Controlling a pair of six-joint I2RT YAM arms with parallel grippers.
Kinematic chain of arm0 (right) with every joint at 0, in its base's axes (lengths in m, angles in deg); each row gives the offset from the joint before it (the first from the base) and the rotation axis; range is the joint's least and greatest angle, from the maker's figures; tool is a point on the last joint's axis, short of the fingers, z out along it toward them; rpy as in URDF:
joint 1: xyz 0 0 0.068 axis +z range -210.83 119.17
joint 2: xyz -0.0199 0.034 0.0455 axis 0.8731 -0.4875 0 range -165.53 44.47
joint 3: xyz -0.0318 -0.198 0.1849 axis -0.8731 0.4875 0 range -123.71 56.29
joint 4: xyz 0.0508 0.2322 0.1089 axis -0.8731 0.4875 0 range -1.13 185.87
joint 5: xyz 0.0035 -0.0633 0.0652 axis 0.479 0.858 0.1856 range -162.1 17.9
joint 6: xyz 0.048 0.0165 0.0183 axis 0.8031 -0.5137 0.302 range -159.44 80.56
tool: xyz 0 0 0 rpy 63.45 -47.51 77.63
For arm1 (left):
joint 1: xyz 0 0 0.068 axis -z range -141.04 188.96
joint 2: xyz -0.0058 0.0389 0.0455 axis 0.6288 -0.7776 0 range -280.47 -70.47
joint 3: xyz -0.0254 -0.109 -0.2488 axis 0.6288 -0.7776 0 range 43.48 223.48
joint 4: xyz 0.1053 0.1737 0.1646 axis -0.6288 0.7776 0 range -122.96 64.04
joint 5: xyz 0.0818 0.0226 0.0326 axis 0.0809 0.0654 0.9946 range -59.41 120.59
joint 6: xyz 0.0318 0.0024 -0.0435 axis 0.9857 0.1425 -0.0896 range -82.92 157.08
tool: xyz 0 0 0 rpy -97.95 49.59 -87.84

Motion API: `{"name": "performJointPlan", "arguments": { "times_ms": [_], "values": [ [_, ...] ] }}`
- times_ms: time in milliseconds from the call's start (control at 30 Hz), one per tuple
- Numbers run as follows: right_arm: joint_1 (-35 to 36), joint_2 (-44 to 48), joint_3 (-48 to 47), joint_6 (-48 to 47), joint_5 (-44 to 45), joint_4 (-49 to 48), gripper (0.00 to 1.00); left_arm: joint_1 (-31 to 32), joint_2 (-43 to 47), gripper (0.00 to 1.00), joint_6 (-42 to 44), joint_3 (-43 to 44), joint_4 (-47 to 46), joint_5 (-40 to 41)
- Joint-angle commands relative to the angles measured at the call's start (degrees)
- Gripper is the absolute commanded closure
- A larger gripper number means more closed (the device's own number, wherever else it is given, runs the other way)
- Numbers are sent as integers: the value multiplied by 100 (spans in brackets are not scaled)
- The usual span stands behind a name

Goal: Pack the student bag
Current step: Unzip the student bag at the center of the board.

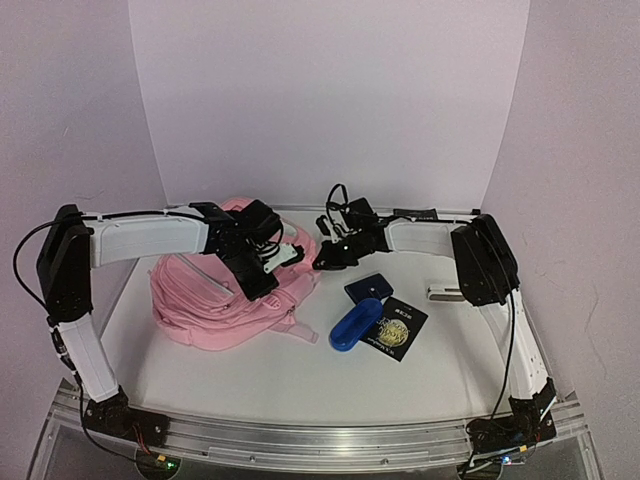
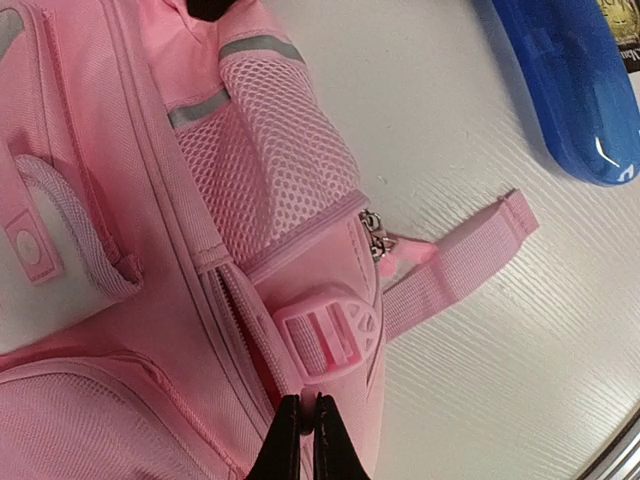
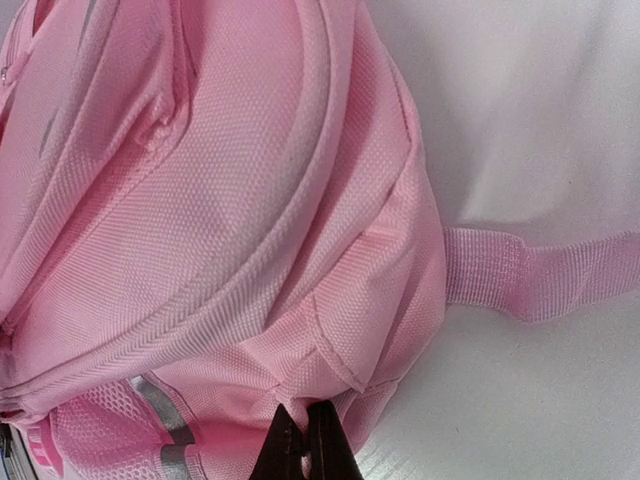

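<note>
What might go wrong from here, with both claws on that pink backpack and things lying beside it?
The left gripper and right gripper look shut on thin folds of the backpack; soft cloth may slip free, or the whole bag may drag rather than open.
The blue case and black booklet lie close beside it; a dragged bag might shove them away.
The loose strap trails out sideways and might snag.

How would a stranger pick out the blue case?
Find the large pink backpack. Right of it lies a small cluster; the blue case is the glossy rounded one, unlike the flat navy pouch and the black booklet with a gold emblem.
</note>
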Motion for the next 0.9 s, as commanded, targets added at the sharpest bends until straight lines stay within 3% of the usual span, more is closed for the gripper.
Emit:
{"name": "performJointPlan", "arguments": {
  "times_ms": [0, 100, 133, 233, 267, 367, 533, 733, 800, 867],
  "values": [
    [-220, -76, -412, 12, 415, -23, 100, 121, 622, 100, 15, -452, 540, -662],
    [-253, 146, -369, -19, 124, -5, 100, 121, 824, 100, 68, -612, 216, -755],
    [-246, 255, -265, 0, -88, -7, 93, 121, 865, 100, 106, -629, 108, -797],
    [-179, 583, 169, 157, -712, -5, 50, 121, 882, 100, 250, -576, -59, -911],
    [-129, 681, 326, 160, -855, -4, 40, 122, 845, 100, 299, -538, -50, -937],
    [106, 1016, 830, 108, -1004, 6, 28, 135, 746, 100, 438, -444, -12, -931],
    [542, 1155, 1208, 145, -1067, 62, 16, 262, 761, 100, 581, -559, -90, -688],
    [862, 747, 992, 263, -750, 137, 13, 434, 858, 100, 604, -768, -370, -436],
    [862, 547, 792, 367, -570, 210, 17, 499, 883, 100, 616, -808, -398, -340],
    [854, 421, 680, 394, -405, 263, 32, 553, 926, 100, 621, -843, -398, -178]
  ]
}}
